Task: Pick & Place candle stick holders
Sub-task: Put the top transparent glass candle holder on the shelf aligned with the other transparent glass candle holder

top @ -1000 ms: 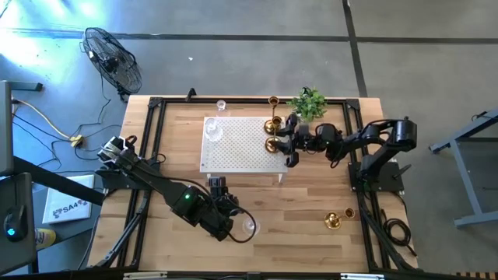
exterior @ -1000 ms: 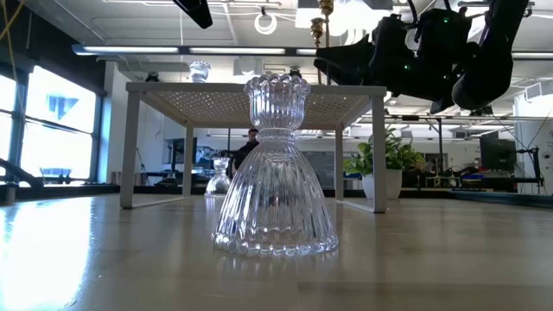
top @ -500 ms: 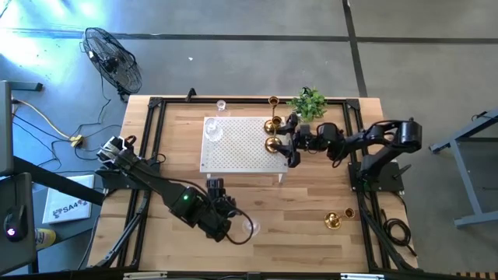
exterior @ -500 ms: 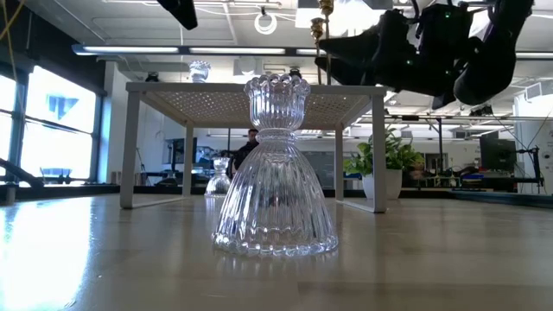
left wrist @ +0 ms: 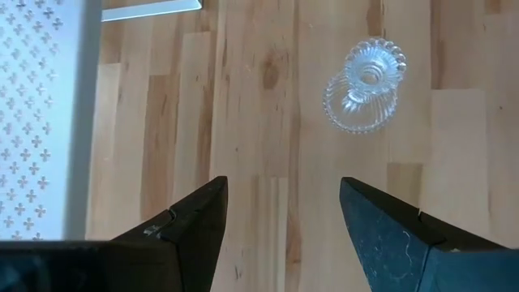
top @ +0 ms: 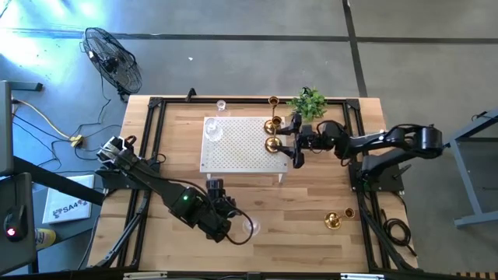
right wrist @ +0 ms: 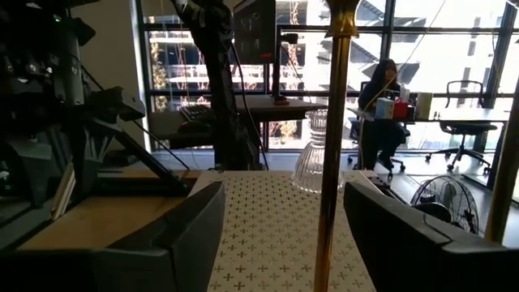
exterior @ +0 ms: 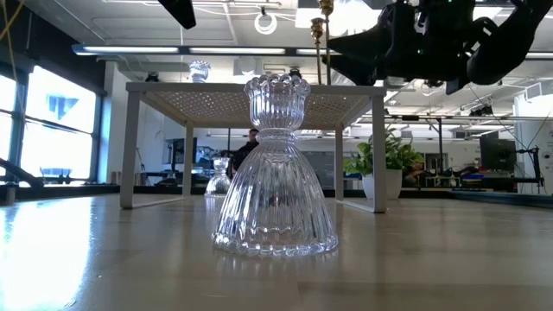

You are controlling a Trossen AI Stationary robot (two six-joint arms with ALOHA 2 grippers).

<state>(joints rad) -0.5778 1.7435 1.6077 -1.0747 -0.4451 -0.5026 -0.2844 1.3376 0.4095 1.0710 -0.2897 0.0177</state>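
1. A wooden table (top: 311,194) fills the centre of the high view, on a grey concrete floor with a black fan (top: 113,58) at upper left.
2. A white perforated platform (top: 237,148) stands in the upper middle of the table, and a small green plant (top: 310,103) sits near the top edge, right of centre.
3. The right gripper (top: 294,140) is at the platform's right edge, fingers spread and clasping nothing.
4. Between those fingers a tall brass holder (right wrist: 332,146) stands upright on the platform; in the right wrist view its stem rises through the gap with clear space on both sides.
5. A second brass holder (top: 271,124) stands just above it in the high view.
6. A clear glass holder (top: 212,131) is on the platform's upper left; a smaller one (top: 221,104) stands above it, off the platform.
7. The left gripper (left wrist: 280,215) hovers at lower centre, fingers apart and empty.
8. The ribbed glass holder (left wrist: 365,85) stands upright on the wood just beyond it, untouched.
9. One more brass holder rests at lower right.
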